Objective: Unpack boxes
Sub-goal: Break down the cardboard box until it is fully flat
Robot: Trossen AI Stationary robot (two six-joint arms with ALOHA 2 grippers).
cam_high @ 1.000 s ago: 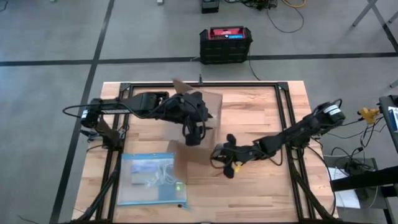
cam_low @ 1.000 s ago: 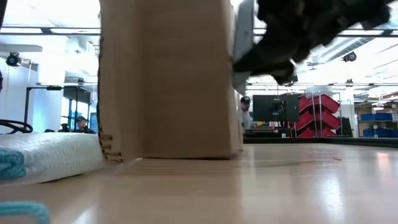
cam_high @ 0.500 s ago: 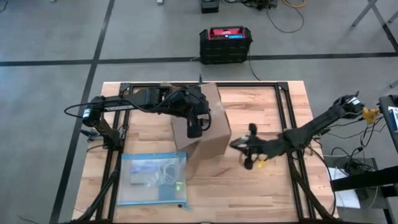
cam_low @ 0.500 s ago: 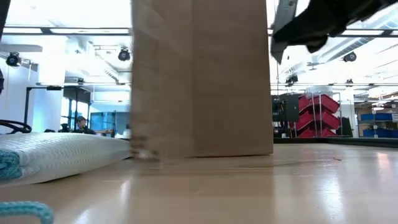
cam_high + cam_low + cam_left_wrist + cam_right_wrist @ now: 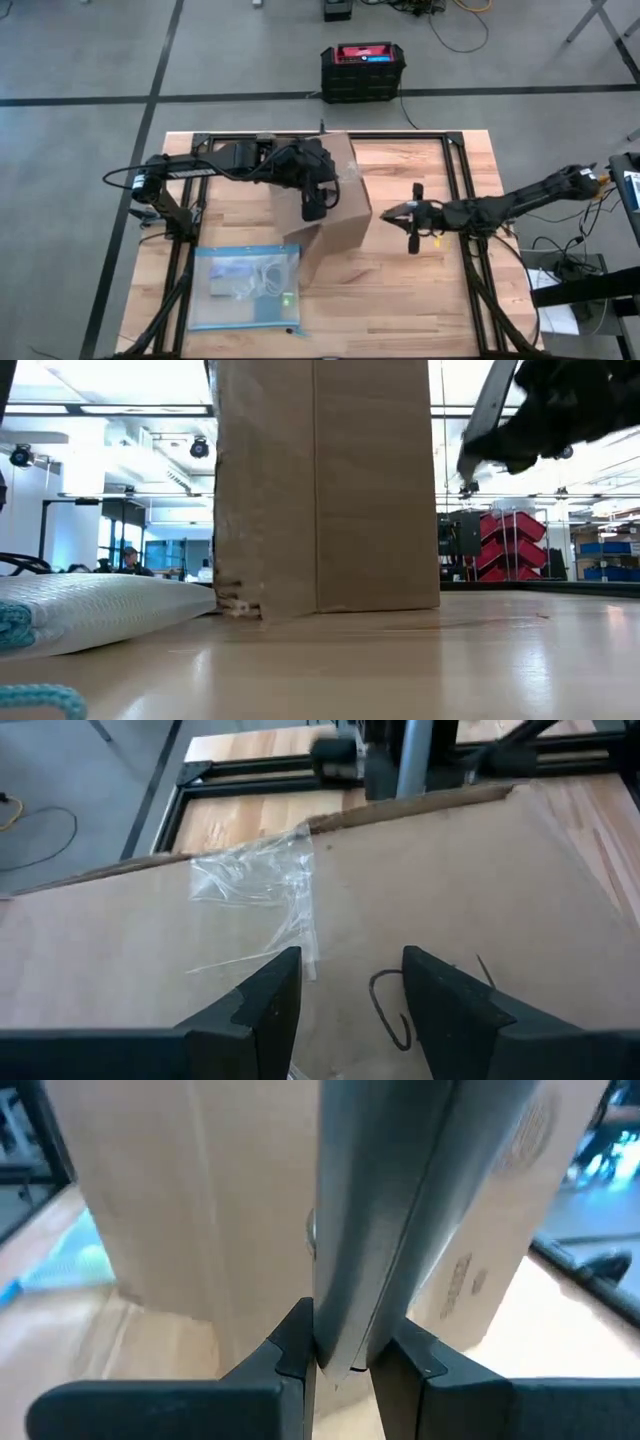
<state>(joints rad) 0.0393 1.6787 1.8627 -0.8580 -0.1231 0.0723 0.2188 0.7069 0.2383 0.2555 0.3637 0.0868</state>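
Note:
The brown cardboard box point(image 5: 345, 215) lies on its side in the middle of the table and fills the low view point(image 5: 320, 490). Clear tape point(image 5: 260, 880) is crumpled on its upper face. My left gripper point(image 5: 312, 208) hovers over that face, slanting down, with its fingers point(image 5: 270, 1010) apart. My right gripper point(image 5: 412, 213) is to the right of the box, clear of it, shut on a flat grey blade-like tool point(image 5: 380, 1200). The tool also shows high in the low view point(image 5: 490, 410). My left gripper stands open over the box's upper face point(image 5: 350, 920); I cannot tell whether its fingertips touch the cardboard. My right gripper pinches the grey tool's near end point(image 5: 345, 1340) between its two fingers. The tool runs forward past the fingertips toward the box, nearly level and clear of the table.
A clear blue-edged plastic bag point(image 5: 245, 285) with small items lies flat at the near left, beside the box. Black frame rails point(image 5: 460, 200) border the tabletop. A black crate with a red top point(image 5: 363, 70) sits on the floor beyond the far edge. Bare wood lies at the near right.
My right gripper has drawn back from the box toward the table's right edge, carrying the grey tool. Under my left gripper the box has turned about and slid a little toward the right, and has stood still since.

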